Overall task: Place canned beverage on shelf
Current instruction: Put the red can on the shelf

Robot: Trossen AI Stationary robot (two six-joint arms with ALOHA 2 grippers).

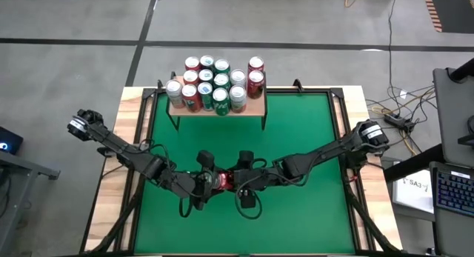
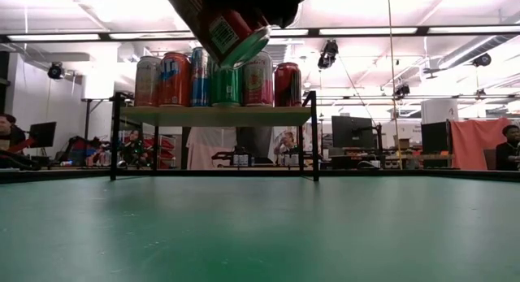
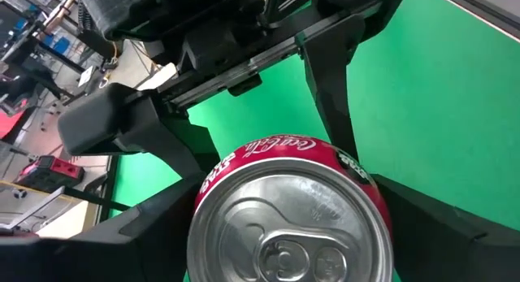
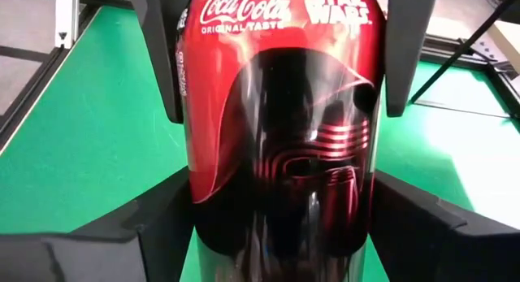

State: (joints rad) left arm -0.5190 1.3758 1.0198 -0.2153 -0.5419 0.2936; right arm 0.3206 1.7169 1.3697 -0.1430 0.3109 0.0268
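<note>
A red Coca-Cola can (image 1: pixel 222 180) is held above the green table (image 1: pixel 296 131) near its middle, between both grippers. My left gripper (image 1: pixel 210 181) comes from the table's left and my right gripper (image 1: pixel 236 178) from its right; only the right one is shut on the can. In the low view the can (image 2: pixel 231 30) is tilted, well clear of the table. The shelf (image 1: pixel 255 107), a light-wood board on thin black legs, stands at the table's far edge with several cans (image 1: pixel 213 83) upright on it. My left gripper, open, has the can's side wall near its lid end (image 3: pixel 213 178) between its two fingers. The fingers run along the can, with the lid (image 3: pixel 288 225) facing the wrist. The can is lifted clear of the table. My right gripper pinches the can's side wall (image 4: pixel 203 202) between its two fingers, below the logo, and lies across the can. The left gripper's fingers (image 4: pixel 158 54) stand on either side of the can's logo end. The can hangs clear of the table.
The cans fill most of the shelf top (image 2: pixel 215 115); its right part past the last can (image 2: pixel 287 83) shows bare board. Open green table lies between the grippers and the shelf legs (image 2: pixel 314 144). People and desks show in the room beyond the table.
</note>
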